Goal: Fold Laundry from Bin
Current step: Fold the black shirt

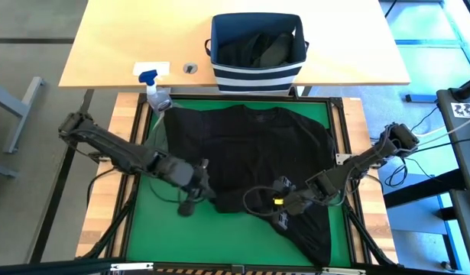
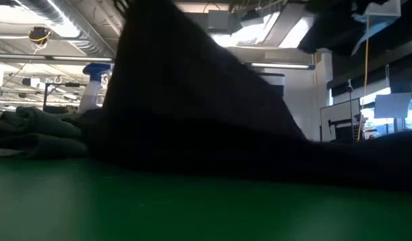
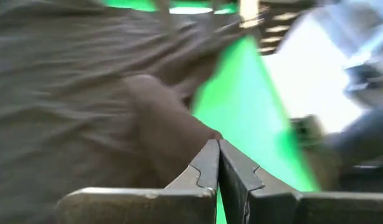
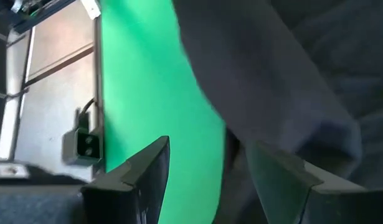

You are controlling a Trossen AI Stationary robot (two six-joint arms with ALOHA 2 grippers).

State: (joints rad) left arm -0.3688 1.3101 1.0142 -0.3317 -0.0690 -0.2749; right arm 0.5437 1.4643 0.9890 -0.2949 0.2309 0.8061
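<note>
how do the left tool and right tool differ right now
The left tool has its fingers pressed shut at the black garment's left edge; the right tool stands open over the garment's lower right part. The left tool sits over the green mat beside the cloth, the right one on the cloth. Both are raised over the table's front.

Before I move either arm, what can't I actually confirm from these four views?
- Left gripper: fingers shut at the black garment edge; whether cloth is pinched is hidden between them, and the high view is too small.
- Right gripper: open beside the cloth; contact unclear.
- Low view: the left gripper is out of frame.
- Bin: dark contents in shadow, count unclear.
</note>
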